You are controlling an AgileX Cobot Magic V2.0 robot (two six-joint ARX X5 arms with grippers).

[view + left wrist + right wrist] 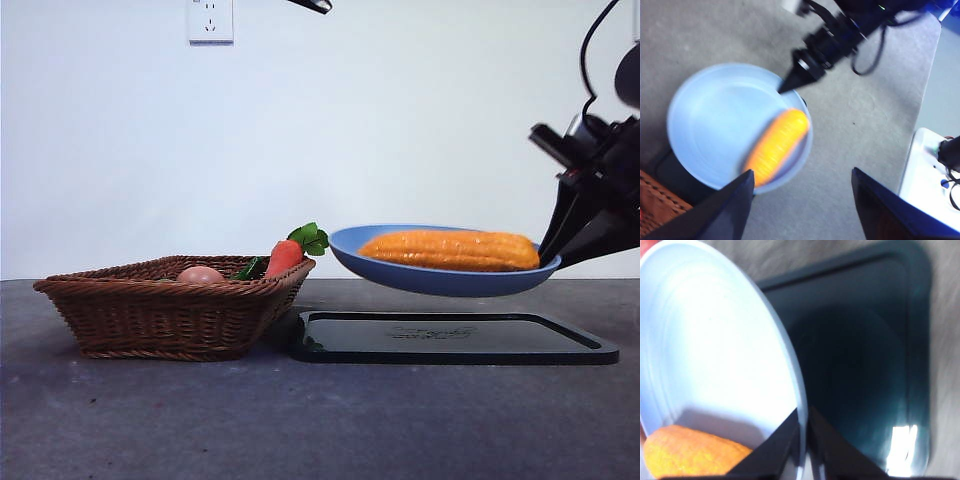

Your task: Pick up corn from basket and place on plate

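The orange-yellow corn [450, 250] lies in the blue plate [345, 243], which hangs tilted in the air above the black tray [452, 338]. My right gripper [556, 251] is shut on the plate's right rim and carries it; in the right wrist view its jaws pinch the rim [801, 430] with the corn [690, 452] beside them. My left gripper [800, 210] is open and high above the table, looking down on the plate [715, 115] and corn [777, 145]. The wicker basket [170, 305] stands at the left.
In the basket lie a red-orange carrot [285, 257] with green leaves and a round peach-coloured item [200, 274]. The flat black tray rests on the grey table right of the basket. A white box [930, 175] sits at the table's side.
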